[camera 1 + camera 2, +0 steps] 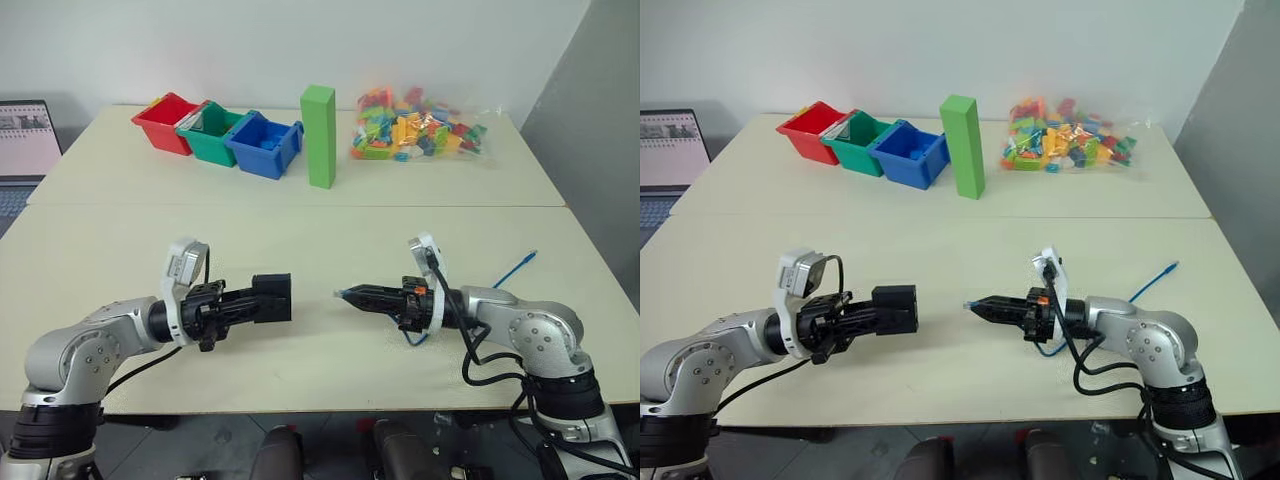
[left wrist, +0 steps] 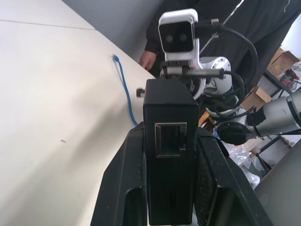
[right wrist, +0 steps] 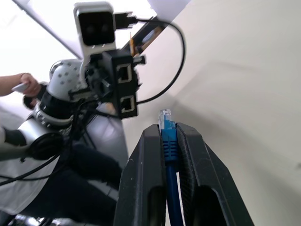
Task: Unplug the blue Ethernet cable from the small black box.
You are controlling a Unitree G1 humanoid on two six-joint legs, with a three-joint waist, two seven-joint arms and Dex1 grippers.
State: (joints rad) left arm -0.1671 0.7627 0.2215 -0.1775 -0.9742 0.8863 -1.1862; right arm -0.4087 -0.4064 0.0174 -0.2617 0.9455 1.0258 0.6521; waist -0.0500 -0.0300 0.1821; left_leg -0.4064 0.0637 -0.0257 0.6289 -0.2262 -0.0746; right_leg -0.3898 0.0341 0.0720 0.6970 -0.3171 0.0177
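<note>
Cream tabletops (image 1: 300, 230) fill the head views, with red, green and blue bins (image 1: 265, 146), a tall green block (image 1: 319, 135) and a bag of coloured bricks (image 1: 418, 125) along the far side. In the left eye view the left gripper (image 1: 262, 300) is clamped on the small black box (image 1: 272, 298), held above the table and pointing toward the right gripper (image 1: 350, 296), which faces it across a clear gap. The right eye view shows the same standoff, with the blue Ethernet cable (image 1: 1152, 279) trailing back from the right gripper over the table toward its right edge, where the far plug lies. From the left wrist view, the box sits pinched between the two fingers with its open port facing outward, nothing plugged into it; a person in dark clothing (image 2: 244, 28) stands beyond the table. In the right wrist view the fingers are closed narrowly on the cable just behind its clear-blue plug, which pokes out past the tips and points at the box's ports, well apart from them. The plug appears already free of the box. The cord looks light and limp, so the stiff plug body or the boot just behind it is the sound place to grip; the box seems rigid, light and smooth-sided.
</note>
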